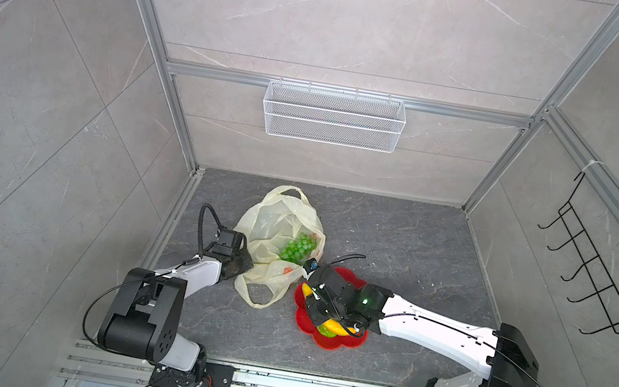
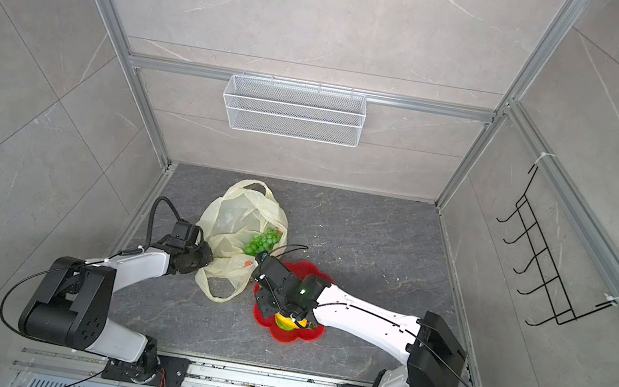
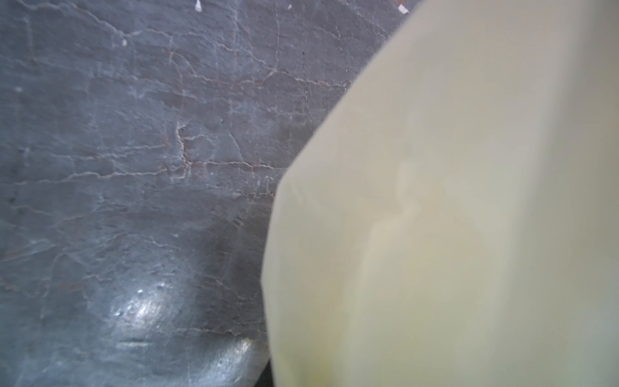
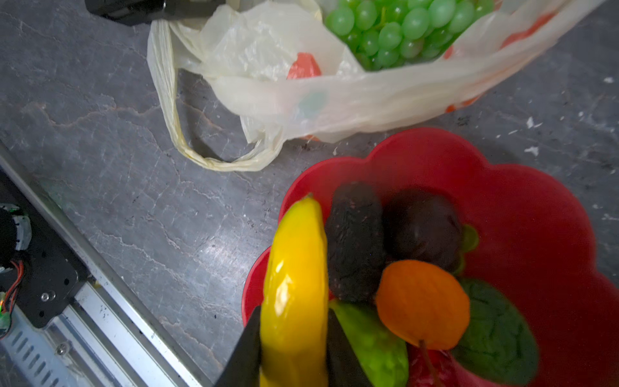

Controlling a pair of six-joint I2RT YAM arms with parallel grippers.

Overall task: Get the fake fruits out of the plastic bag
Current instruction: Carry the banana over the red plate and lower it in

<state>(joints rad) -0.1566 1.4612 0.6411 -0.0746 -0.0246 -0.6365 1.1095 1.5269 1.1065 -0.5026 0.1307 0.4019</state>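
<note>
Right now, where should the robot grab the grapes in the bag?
Probably across the middle of the grape bunch, coming from above through the open mouth of the plastic bag: the grapes lie bare there, while plastic rises around their sides.

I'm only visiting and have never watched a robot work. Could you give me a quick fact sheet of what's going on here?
bag: cream plastic bag lying on the dark table, mouth open
inside bag: green grape bunch
red plate: beside the bag, holding dark avocado, mangosteen, orange, green avocado, bumpy green ball
left jaws: closed on the bag's edge
right jaws: closed on the yellow banana, over the plate
</note>
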